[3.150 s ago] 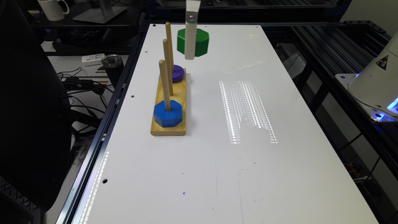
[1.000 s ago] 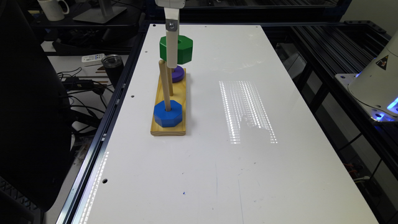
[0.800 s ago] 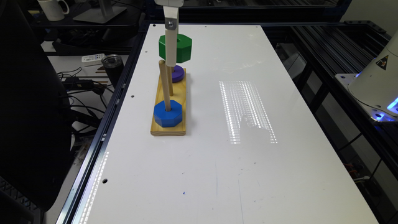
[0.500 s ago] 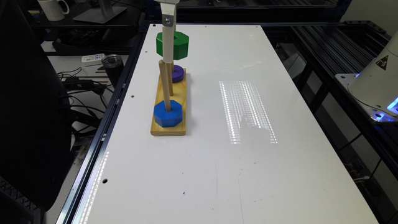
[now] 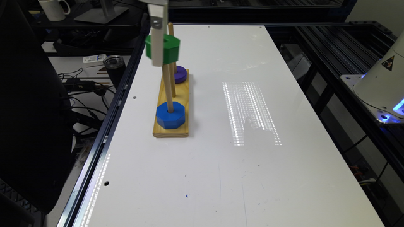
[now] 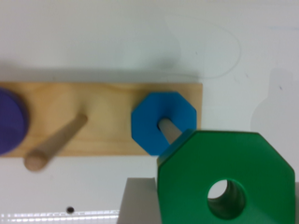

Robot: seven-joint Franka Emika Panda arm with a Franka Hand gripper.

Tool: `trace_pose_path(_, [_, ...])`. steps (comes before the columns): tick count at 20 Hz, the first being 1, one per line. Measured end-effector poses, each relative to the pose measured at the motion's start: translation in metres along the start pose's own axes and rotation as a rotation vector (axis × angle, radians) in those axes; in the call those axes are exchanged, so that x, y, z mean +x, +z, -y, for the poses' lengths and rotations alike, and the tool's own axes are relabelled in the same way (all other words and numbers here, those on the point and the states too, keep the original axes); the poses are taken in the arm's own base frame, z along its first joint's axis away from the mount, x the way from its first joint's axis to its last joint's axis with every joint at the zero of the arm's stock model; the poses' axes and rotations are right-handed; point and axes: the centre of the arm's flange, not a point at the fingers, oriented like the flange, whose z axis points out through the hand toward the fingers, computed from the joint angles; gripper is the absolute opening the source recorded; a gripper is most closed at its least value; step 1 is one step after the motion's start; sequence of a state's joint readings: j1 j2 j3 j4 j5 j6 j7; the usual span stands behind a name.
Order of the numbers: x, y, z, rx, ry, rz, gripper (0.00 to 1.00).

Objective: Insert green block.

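One green block (image 5: pixel 164 48) held up in my gripper (image 6: pixel 154 205), a pale finger (image 6: pixel 140 200) flat against its side, jaws clamped on it, above the blue block (image 5: pixel 170 115) peg, wooden base (image 5: pixel 172 130) near the table (image 5: pixel 252 173) edge, open room toward the exterior view's right.

Exterior view: set high beyond one short edge of the white table (image 5: pixel 240 176), looking obliquely down its length, at a distance taking in both long edges and the far corners. Wrist view: close, facing straight down. Shared ground: the wooden peg base (image 5: pixel 172 124) (image 6: pixel 100 100) near the long edge on the exterior view's left, the blue block (image 5: pixel 170 115) (image 6: pixel 152 119), the purple disc (image 5: pixel 180 74) (image 6: pixel 10 122) and the green block (image 5: pixel 170 49) (image 6: pixel 226 179).
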State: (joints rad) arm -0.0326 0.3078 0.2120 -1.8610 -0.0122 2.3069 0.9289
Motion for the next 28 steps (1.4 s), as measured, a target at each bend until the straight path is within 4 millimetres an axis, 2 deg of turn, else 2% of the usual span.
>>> trace_pose_path(4, [0.010,0.007,0.013,0.002,-0.002,0.008,0.00])
trace_pose_path(7, [0.010,0.006,0.014,0.000,-0.003,0.010,0.00])
trace_pose_path(14, [-0.015,0.004,0.022,-0.029,-0.006,0.033,0.00])
trace_pose_path(18, [-0.021,0.002,0.016,-0.041,-0.007,0.035,0.00])
trace_pose_path(22, [-0.025,-0.002,0.000,-0.057,-0.001,0.032,0.00])
trace_pose_path(25, [-0.015,-0.006,-0.014,-0.062,0.006,0.026,0.00])
trace_pose_path(28, [-0.008,-0.006,-0.019,-0.061,0.010,0.024,0.00])
